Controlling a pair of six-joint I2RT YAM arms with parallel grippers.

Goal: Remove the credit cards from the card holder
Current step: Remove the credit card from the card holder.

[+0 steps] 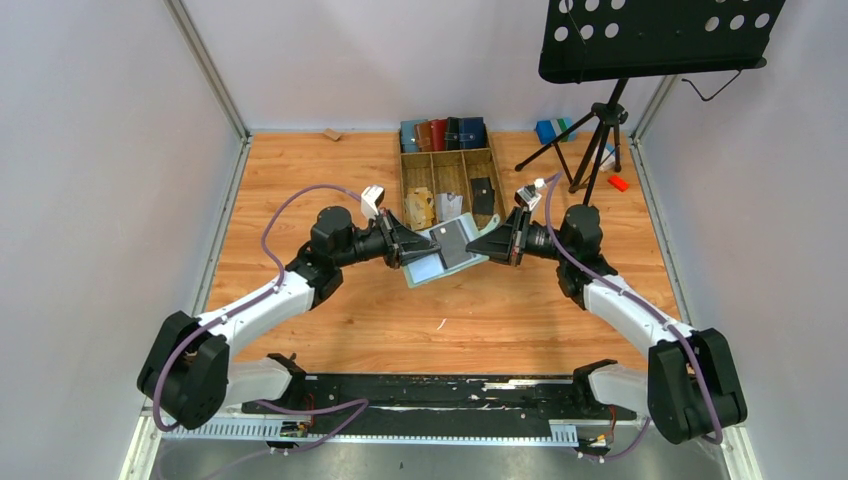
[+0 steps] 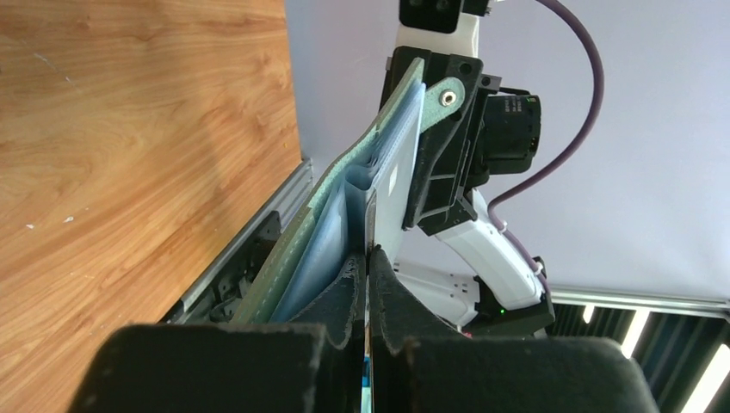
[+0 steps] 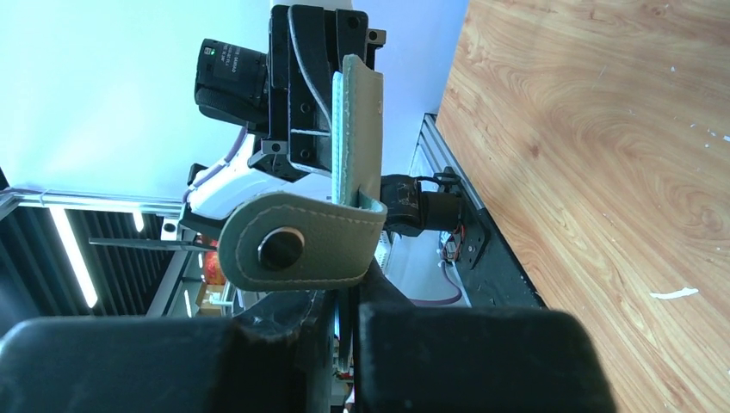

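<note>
Left hand [image 1: 408, 246] had its fingertips at a card's edge and right hand [image 1: 478, 243] clenched an edge of the floppy sage-green leather-like card holder [image 1: 428, 268], held open above the wooden worktop [image 1: 330, 180]; its dark grey plastic card [image 1: 456, 243] looked light, stiff and slick, best pinched by an exposed edge.
</note>
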